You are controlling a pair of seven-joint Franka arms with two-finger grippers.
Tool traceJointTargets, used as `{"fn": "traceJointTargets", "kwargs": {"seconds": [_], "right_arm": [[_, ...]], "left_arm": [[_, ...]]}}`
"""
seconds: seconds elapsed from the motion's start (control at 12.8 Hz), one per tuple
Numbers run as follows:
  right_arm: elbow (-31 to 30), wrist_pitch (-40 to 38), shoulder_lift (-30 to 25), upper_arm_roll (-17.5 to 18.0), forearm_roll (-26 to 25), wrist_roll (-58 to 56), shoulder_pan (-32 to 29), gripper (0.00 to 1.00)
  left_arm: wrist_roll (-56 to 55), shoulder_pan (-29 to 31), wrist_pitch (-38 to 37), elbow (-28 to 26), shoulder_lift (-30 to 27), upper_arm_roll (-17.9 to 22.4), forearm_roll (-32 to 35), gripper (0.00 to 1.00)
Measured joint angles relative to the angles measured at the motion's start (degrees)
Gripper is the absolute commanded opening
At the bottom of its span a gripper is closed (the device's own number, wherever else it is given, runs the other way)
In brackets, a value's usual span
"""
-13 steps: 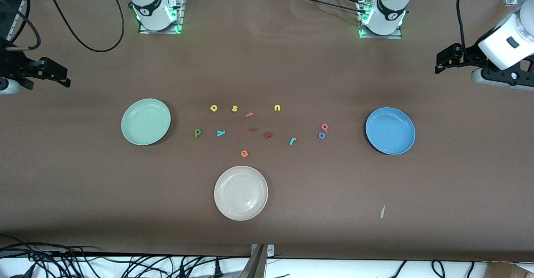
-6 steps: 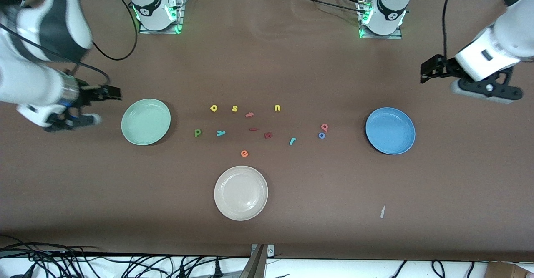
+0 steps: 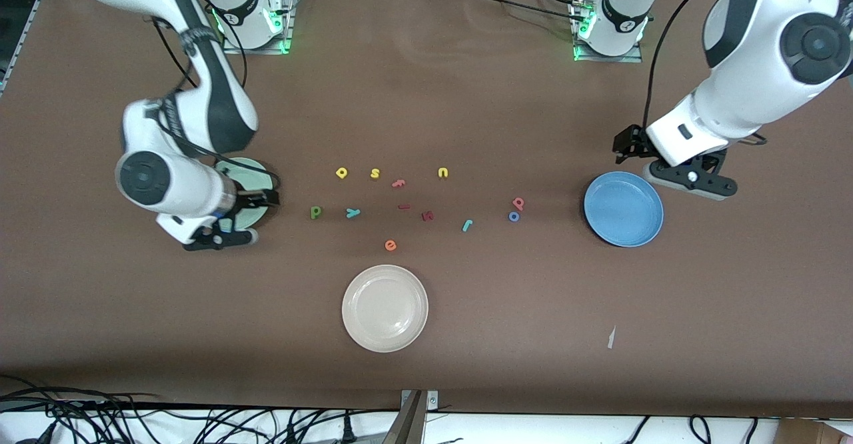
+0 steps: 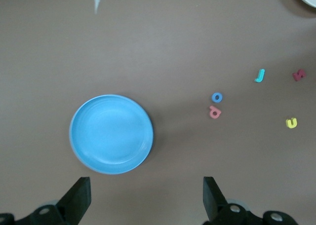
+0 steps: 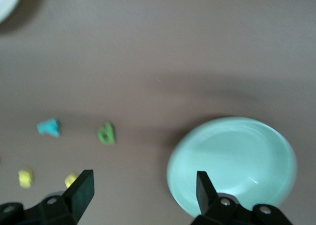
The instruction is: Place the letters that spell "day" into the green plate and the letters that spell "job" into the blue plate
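The green plate [image 3: 254, 172] is half hidden under my right arm. My right gripper [image 3: 216, 239] [image 5: 144, 180] hangs open and empty over its rim [image 5: 232, 166]. Beside the plate lie the dark green "d" [image 3: 316, 212] [image 5: 106, 134], the light blue "y" [image 3: 352, 213] [image 5: 49, 127] and the yellow "a" [image 3: 341, 173]. My left gripper [image 3: 693, 181] [image 4: 145, 188] is open and empty over the table at the edge of the blue plate [image 3: 623, 209] [image 4: 111, 134]. Near that plate lie the blue "o" [image 3: 513, 217] [image 4: 217, 97], the pinkish-red "b" [image 3: 518, 202] [image 4: 215, 112] and the teal "j" [image 3: 468, 225] [image 4: 259, 75].
A cream-white plate [image 3: 384, 308] sits nearer the front camera than the letters. Other letters lie among them: yellow "s" [image 3: 375, 173], yellow "u" [image 3: 443, 173], pink "f" [image 3: 398, 183], orange "e" [image 3: 390, 245] and a dark red piece [image 3: 428, 215]. A white scrap [image 3: 611, 337] lies near the front edge.
Both arms have swung in from the table's ends: the right gripper now hangs over the green plate, the left beside the blue plate. The letters and plates have not moved.
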Motion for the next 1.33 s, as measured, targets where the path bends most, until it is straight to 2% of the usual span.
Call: {"fn": "traceJointTargets", "kwargs": {"seconds": [0.16, 0.39, 0.63, 0.94, 1.09, 1.33], "right_arm": [[-2.47, 9.13, 3.48, 0.03, 0.02, 9.15, 3.64, 0.79], [-10.85, 21.44, 4.05, -0.06, 0.02, 13.77, 5.13, 0.76], [-15.29, 24.91, 3.51, -0.08, 0.02, 15.25, 5.58, 0.76], [-18.35, 27.02, 2.84, -0.08, 0.02, 16.91, 5.93, 0.72], [-19.28, 28.23, 2.84, -0.08, 0.02, 17.21, 5.99, 0.63], [-19.6, 28.94, 2.78, -0.08, 0.02, 17.28, 6.23, 0.52]], "left_arm": [[-1.06, -3.19, 3.73, -0.52, 2.79, -0.12, -0.06, 1.0], [-1.95, -7.54, 9.55, -0.62, 6.93, -0.29, -0.06, 1.0], [-2.06, -11.04, 16.91, -0.74, 11.41, -0.34, -2.94, 1.0], [-2.08, -17.45, 25.19, -0.67, 17.73, -0.42, -3.32, 1.0], [-2.12, -20.98, 27.46, -0.6, 21.44, -0.2, -3.32, 1.0], [-0.92, -23.82, 34.51, 0.09, 28.1, 2.66, -3.31, 1.0]]}}
